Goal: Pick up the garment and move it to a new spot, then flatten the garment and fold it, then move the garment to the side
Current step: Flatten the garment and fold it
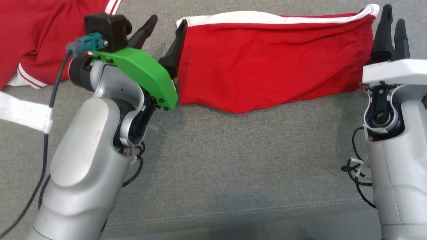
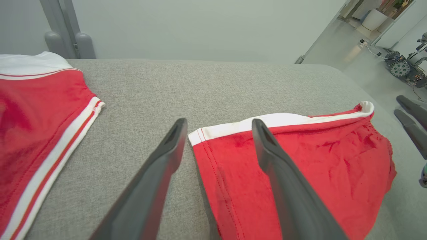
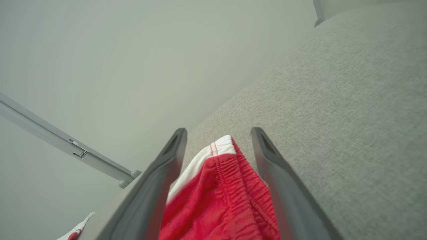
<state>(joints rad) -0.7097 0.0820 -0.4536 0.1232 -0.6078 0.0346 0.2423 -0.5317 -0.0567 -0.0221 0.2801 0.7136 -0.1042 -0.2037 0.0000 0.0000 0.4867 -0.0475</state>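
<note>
On the grey cushion (image 1: 217,160), the jaws of the left gripper (image 1: 167,21) are being held apart at 11 o'clock, over the stitched corner of the folded red shorts (image 1: 267,63). Those of the right gripper (image 1: 393,15), at 2 o'clock, are being held apart around the gathered waistband end, with nothing clamped. The shorts are lying flat between them, towards 12 o'clock. They are being judged soft, light and limp, so both end corners should be pinched together. A second red garment (image 1: 40,30) is lying farther off at 10 o'clock.
</note>
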